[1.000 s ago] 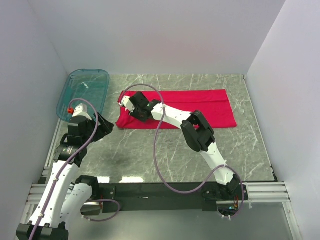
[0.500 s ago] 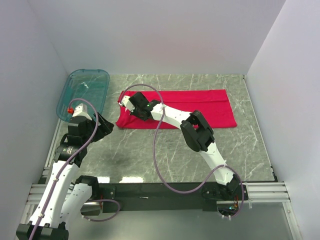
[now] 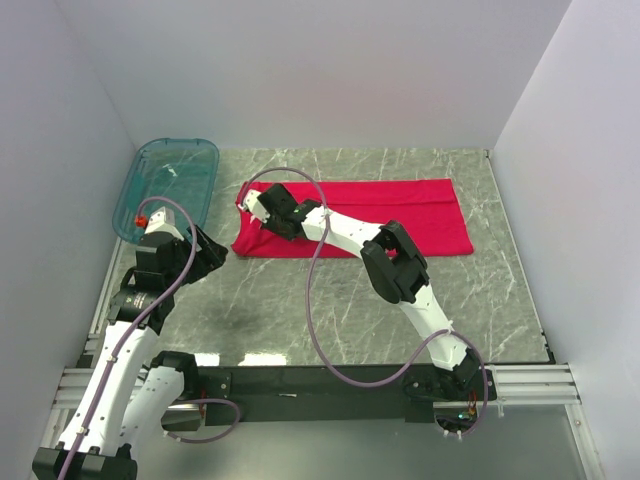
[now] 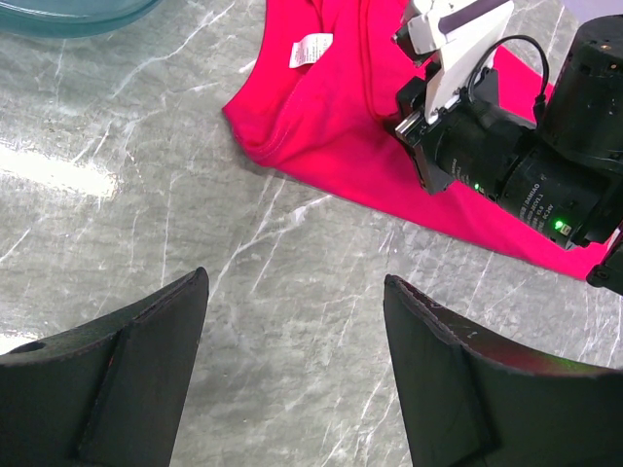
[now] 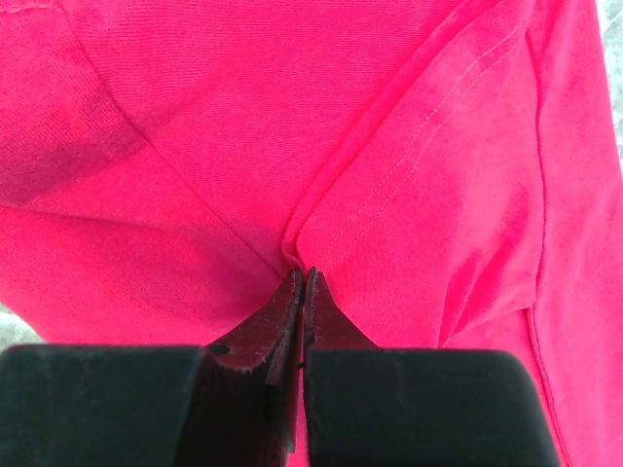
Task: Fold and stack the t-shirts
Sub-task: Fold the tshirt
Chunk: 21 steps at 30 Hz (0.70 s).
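T-shirt (image 3: 400,215): red, lying flat as a long band across the far half of the worktop (image 3: 300,300), running left to right. Its left end is near the tub (image 3: 170,185) but apart from it.
Neck label (image 4: 310,49): small and white, on the left end of the t-shirt (its print is too small to read).
Right tool (image 5: 303,277): closed, the two tips pressed together on a small ridge of the t-shirt's cloth. Creases and a stitched seam run out from the pinch.
Right arm: reaches from its base at the near right across to the left end of the t-shirt, the wrist low over the cloth.
Left tool (image 4: 292,292): open, jaws wide apart with nothing between them. It hangs above bare worktop, just near of the t-shirt's left corner (not touching the cloth).
Tub: see-through teal plastic, at the far left corner of the worktop.
Worktop: grey marbled surface, glossy, with white walls on three sides.
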Motion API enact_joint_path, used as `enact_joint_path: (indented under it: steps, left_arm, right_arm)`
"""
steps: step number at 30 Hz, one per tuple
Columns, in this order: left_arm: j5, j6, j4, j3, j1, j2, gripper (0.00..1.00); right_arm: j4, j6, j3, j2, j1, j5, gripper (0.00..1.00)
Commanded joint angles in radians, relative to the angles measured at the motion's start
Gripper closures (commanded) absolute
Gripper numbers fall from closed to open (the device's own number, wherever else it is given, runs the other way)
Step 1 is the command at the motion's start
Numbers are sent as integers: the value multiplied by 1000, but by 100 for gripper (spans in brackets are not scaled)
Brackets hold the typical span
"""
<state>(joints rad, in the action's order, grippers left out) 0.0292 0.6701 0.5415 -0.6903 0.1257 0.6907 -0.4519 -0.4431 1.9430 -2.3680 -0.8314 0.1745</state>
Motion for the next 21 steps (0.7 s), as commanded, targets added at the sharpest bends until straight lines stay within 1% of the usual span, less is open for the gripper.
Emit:
enact_joint_path:
  steps: [1,4,10,11,13,14,15,16,17,19,21]
  left_arm:
    - [12,2,-18,2,-5,-8,23]
    - [12,3,-18,2,-5,-8,22]
    - [17,3,-21,2,-5,-8,22]
    - [15,3,-21,2,-5,-5,23]
    - [17,3,-20,2,-3,-5,22]
    - [18,3,-20,2,-4,-5,23]
    - [18,2,-18,2,-5,-6,22]
    - [18,2,-18,0,-5,-8,22]
    - [20,2,-20,3,-5,-8,22]
    - [21,2,-21,2,-5,-8,23]
    - [24,3,-25,3,-5,-3,22]
  right_arm:
    - [36,6,22,75,3,36,100]
    - [47,10,19,91,17,57,100]
    - [111,40,-21,147,106,140,100]
    - [123,43,-36,157,116,161,100]
    - [171,58,-47,162,150,262,98]
    - [197,61,-52,158,158,298,67]
    - [196,64,-49,153,176,353,51]
    - [187,69,-46,154,187,350,43]
    - [185,78,-62,164,199,346,39]
    - [206,90,-91,199,232,353,40]
    - [213,95,-118,219,255,353,39]
